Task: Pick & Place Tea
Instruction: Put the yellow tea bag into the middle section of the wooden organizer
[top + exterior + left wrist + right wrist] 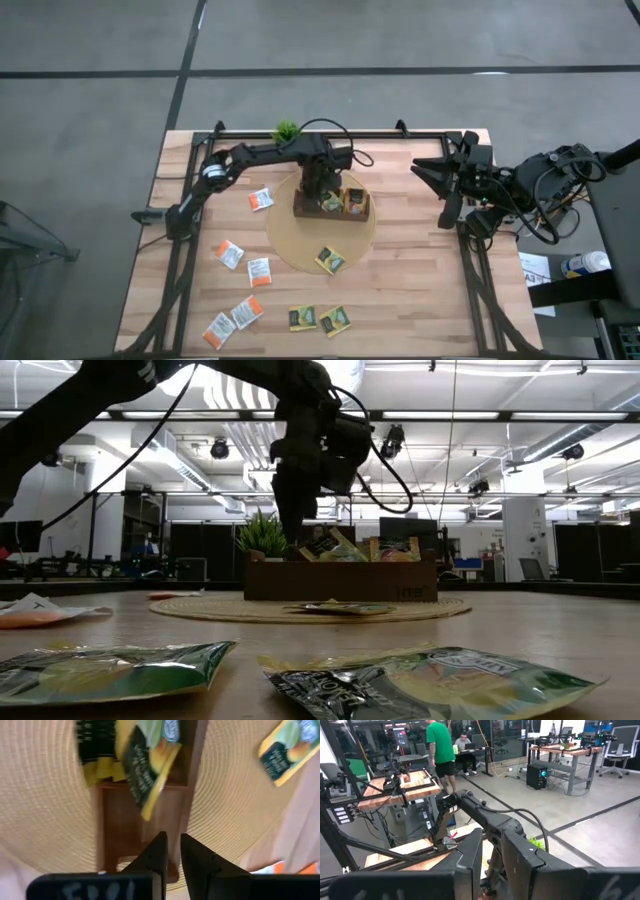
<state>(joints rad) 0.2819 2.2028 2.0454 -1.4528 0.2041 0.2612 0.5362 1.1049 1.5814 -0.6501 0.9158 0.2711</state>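
High view: left gripper (313, 196) above tray (357, 213).

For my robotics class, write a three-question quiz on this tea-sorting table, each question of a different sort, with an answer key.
1. True or false: the left gripper hangs over the brown tray on the round woven mat.
2. Multiple choice: the dark green-and-yellow sachet lying loose on the mat is A) inside the tray, B) outside the tray on its near side, C) off the mat on the bare wood.
3. Fill in: the right gripper waits at the table's ____ edge, holding nothing.

Key: 1 true. 2 B. 3 right.
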